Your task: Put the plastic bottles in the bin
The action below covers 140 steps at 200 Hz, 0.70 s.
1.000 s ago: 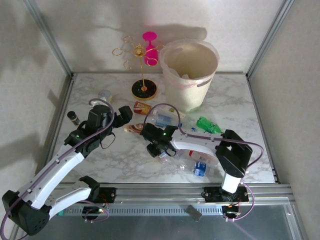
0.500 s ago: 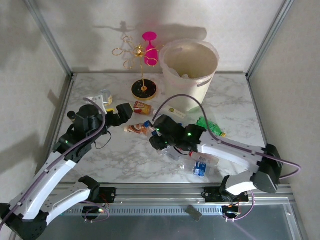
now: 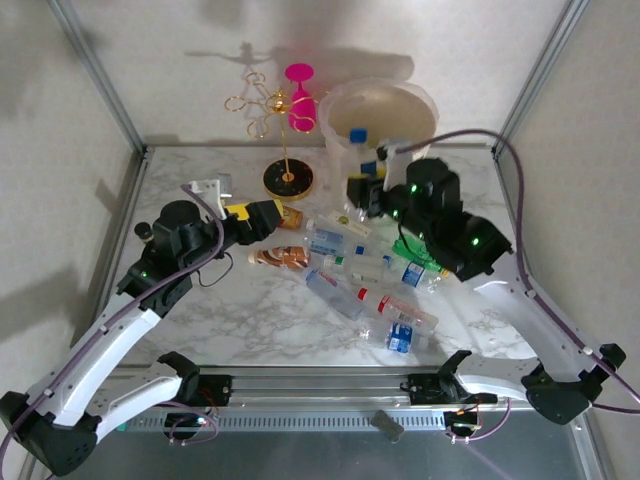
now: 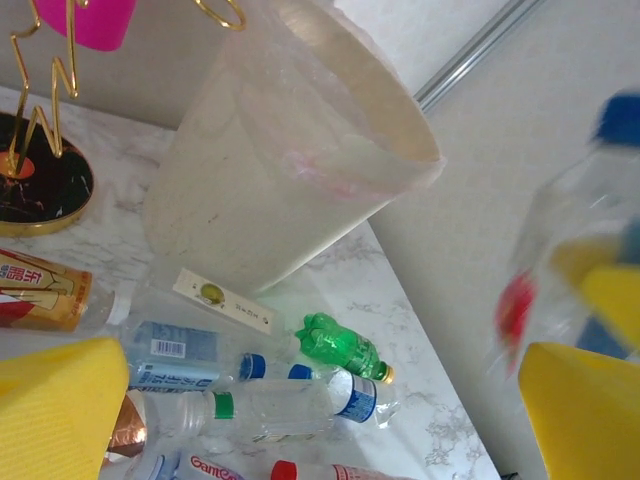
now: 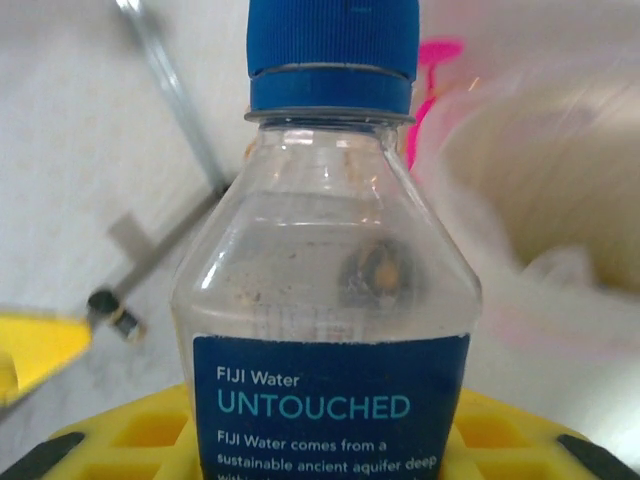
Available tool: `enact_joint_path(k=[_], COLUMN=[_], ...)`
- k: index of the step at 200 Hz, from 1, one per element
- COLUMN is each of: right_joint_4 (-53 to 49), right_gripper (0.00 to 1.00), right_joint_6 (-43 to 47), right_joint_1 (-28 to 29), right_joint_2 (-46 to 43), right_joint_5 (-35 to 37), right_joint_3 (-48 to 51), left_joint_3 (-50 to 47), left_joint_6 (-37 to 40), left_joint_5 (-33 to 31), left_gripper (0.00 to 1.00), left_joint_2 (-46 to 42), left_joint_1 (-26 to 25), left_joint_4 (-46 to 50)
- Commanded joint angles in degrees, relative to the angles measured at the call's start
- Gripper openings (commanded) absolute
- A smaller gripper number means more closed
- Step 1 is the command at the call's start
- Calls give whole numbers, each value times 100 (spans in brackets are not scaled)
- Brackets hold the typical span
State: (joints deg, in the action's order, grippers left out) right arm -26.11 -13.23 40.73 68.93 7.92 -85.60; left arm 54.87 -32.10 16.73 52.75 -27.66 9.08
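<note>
My right gripper [image 3: 365, 185] is shut on a clear plastic bottle [image 3: 360, 150] with a blue cap and blue label. It holds the bottle upright at the near rim of the bin [image 3: 415, 110], a pale cream bucket with a liner. The right wrist view shows this bottle [image 5: 330, 300] close up between the yellow fingers, with the bin [image 5: 560, 170] behind it. Several more bottles lie on the marble in front of the bin, among them a green one [image 4: 340, 348] and a blue-labelled one [image 4: 385, 395]. My left gripper [image 3: 258, 218] hangs open left of the pile, holding nothing.
A gold wire stand with a pink glass [image 3: 297, 100] stands left of the bin on a round black base [image 3: 288, 180]. A small dark vial [image 3: 146, 234] sits near the left frame rail. Metal posts and grey walls enclose the table.
My right arm has lifted the blue-capped bottle from the pile up and back to the bin's rim. The left gripper has drifted a little to the right, still open.
</note>
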Motion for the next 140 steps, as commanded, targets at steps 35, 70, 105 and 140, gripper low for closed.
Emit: enact_joint_path(k=[35,70,105,140], right_joint_4=[517,190,-60,-535], right_gripper=[39,39,39,40], right_joint_6=[435,682,805,946], right_joint_1=[-1421,-1966,-2101,-2148], right_joint_2=[1318,2575,3563,4438], right_joint_5=[-201,-280,-210,-472], right_joint_3=[-1571,-2594,-3318,-4022], left_joint_3=[46,-3,14,-18], left_joint_6=[114,142,160,151], left_joint_5=[-76,-40,-30,-20], left_gripper=[100,100,100,100], left_joint_2=[186,249,293,302], left_joint_1=[-20,-26,-41,-47], left_joint_4=[-273,-335,-361,-407])
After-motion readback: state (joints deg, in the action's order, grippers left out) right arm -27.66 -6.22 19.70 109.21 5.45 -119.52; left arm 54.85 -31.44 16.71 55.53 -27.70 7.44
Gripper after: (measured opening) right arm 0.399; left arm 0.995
